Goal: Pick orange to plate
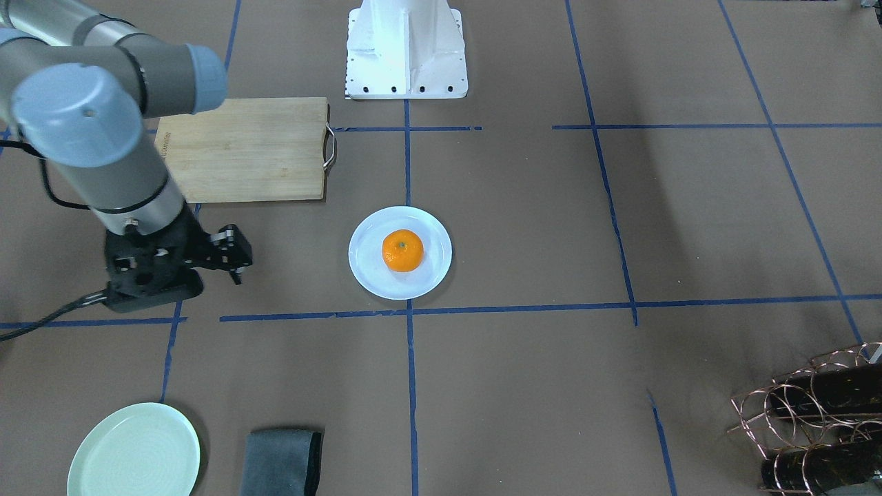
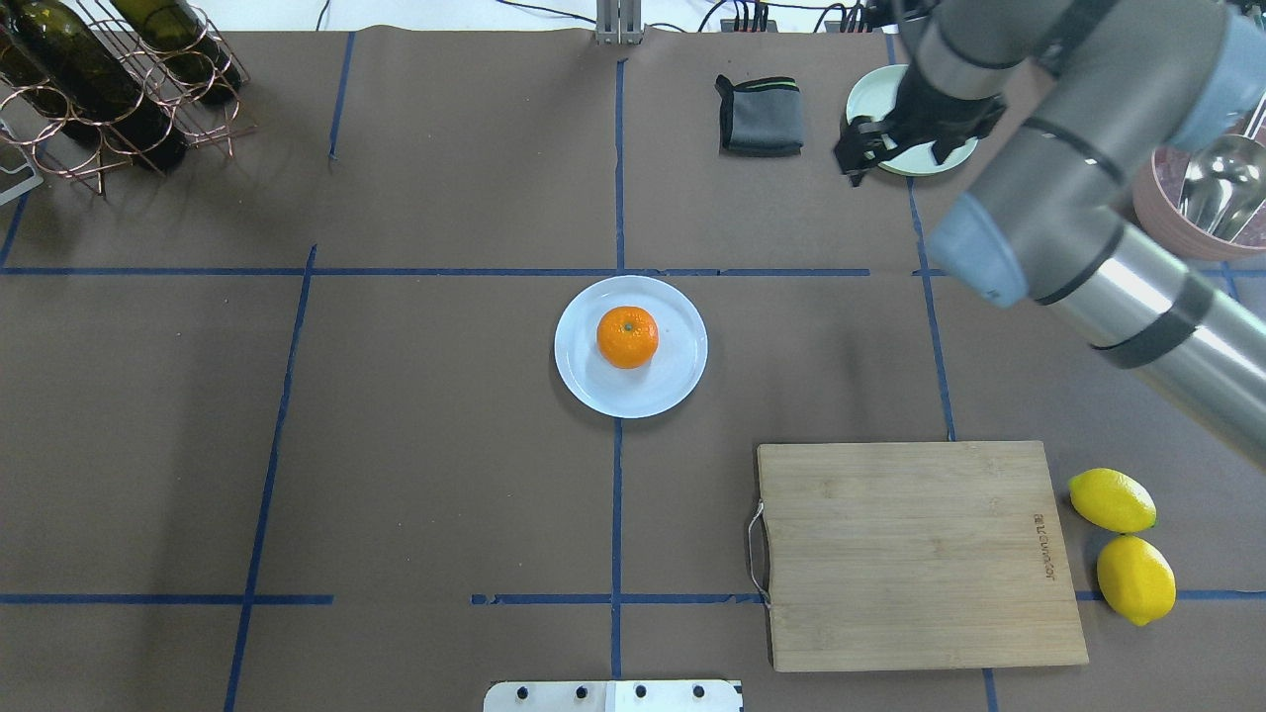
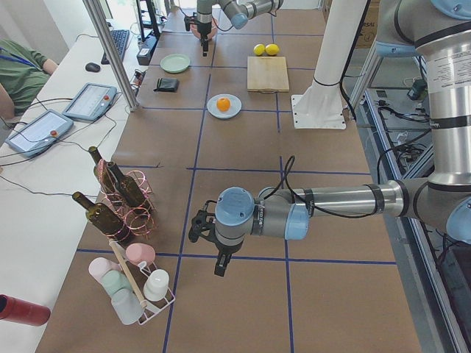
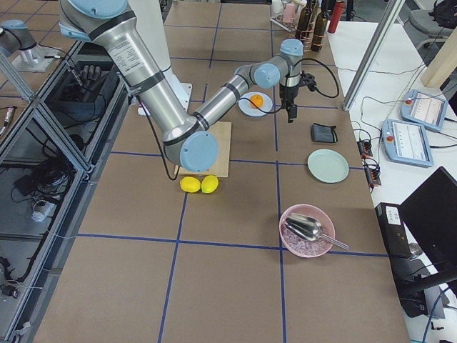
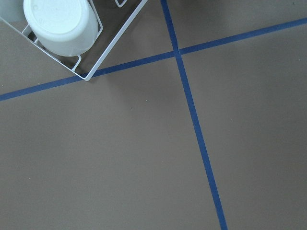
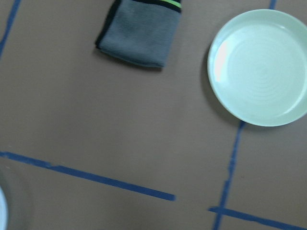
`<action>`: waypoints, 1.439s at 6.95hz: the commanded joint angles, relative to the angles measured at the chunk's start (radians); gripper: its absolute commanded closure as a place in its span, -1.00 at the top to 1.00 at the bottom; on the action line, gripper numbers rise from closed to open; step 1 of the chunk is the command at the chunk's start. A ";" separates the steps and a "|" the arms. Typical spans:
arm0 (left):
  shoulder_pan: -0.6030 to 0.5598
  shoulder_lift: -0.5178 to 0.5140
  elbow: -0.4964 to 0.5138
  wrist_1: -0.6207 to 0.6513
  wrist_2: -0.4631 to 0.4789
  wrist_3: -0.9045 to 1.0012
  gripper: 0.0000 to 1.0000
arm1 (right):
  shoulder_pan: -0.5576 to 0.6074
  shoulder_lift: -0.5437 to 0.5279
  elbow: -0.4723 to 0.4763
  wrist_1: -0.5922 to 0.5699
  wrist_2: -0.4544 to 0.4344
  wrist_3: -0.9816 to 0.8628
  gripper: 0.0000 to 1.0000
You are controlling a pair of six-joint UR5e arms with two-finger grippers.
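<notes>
The orange (image 1: pixel 402 250) sits stem-up near the middle of the white plate (image 1: pixel 431 275), which lies at the table's centre; the overhead view shows the same orange (image 2: pixel 627 336) on the plate (image 2: pixel 678 381). My right gripper (image 1: pixel 234 256) hangs above the bare table well to the plate's side, near the mint-green plate (image 2: pixel 870 99); it looks open and holds nothing. The right gripper (image 2: pixel 859 150) touches neither fruit nor plate. My left gripper (image 3: pixel 219 261) shows only in the left side view, far from the plate; it holds nothing, but I cannot tell whether it is open.
A wooden cutting board (image 2: pixel 915 554) lies near the robot's base, with two lemons (image 2: pixel 1123 544) beside it. A folded grey cloth (image 2: pixel 760 114) lies at the far edge. A wire rack of bottles (image 2: pixel 99 79) fills the far left corner, and a pink bowl (image 2: pixel 1202 203) stands at the right.
</notes>
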 commanded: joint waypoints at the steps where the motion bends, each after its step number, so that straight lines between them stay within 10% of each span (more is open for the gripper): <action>1: 0.001 -0.006 -0.058 0.097 0.000 -0.003 1.00 | 0.180 -0.202 0.087 0.000 0.091 -0.335 1.00; 6: 0.002 -0.013 -0.083 0.120 -0.001 -0.005 1.00 | 0.496 -0.703 0.043 0.160 0.118 -0.713 1.00; 7: 0.002 -0.013 -0.084 0.120 0.000 -0.005 1.00 | 0.526 -0.745 0.034 0.232 0.127 -0.699 1.00; 10: 0.002 -0.016 -0.083 0.120 -0.001 -0.005 1.00 | 0.694 -0.672 0.048 -0.024 0.271 -0.716 1.00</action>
